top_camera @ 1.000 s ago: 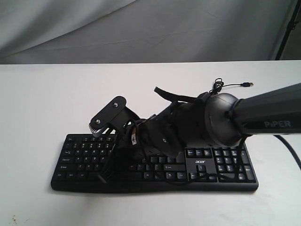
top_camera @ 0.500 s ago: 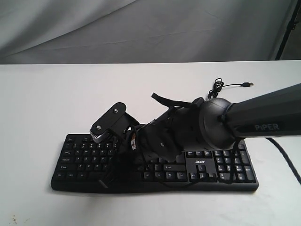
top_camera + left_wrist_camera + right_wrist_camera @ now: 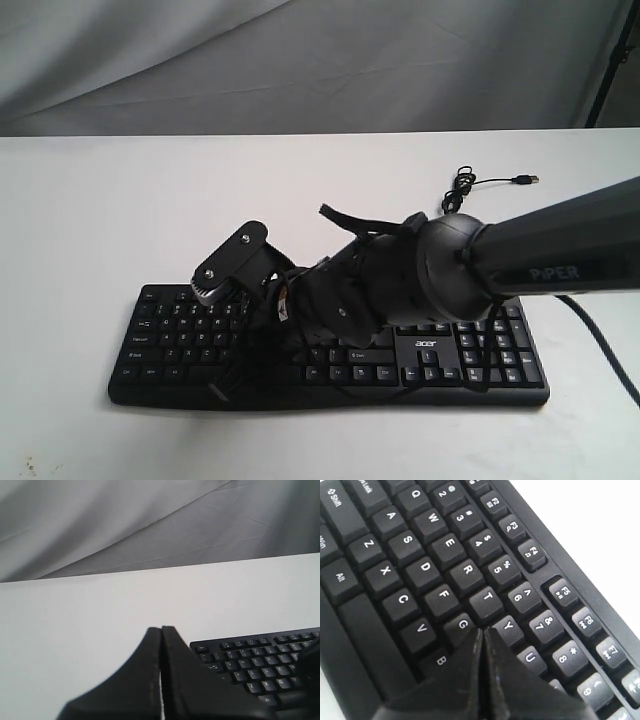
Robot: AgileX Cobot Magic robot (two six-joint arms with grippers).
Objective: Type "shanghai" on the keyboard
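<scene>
1. Keyboard (image 3: 180, 335) in the exterior view: it lies flat and lengthwise on the white tabletop (image 3: 100, 220), near the front edge, with the number pad and a small white "acer" logo at its right end. Its thin black cable (image 3: 490, 181) lies coiled on the tabletop behind that end, the plug lying free. The right arm (image 3: 560, 245), marked "PIPER", reaches in from the right and crosses the middle of the keyboard, hiding many keys. The right gripper (image 3: 228, 382) points down at the left half of the letter keys, close to the front rows. From this side I cannot tell whether its tip touches a key. A grey cloth (image 3: 300, 60) hangs behind the tabletop.

2. Left wrist view: the left gripper (image 3: 161, 630) has its two black fingers pressed together, with only a thin seam between them and nothing held. It is over bare tabletop, beside the keyboard (image 3: 260, 660) and apart from it.

3. Right wrist view: the right gripper (image 3: 482, 631) also has its fingers closed flat against each other, empty. Its tip sits over the keyboard (image 3: 425, 567) just beside G and Y, covering the spot next to G in the home row. B and U show on either side of the fingers. Whether a key is pressed down cannot be told.
</scene>
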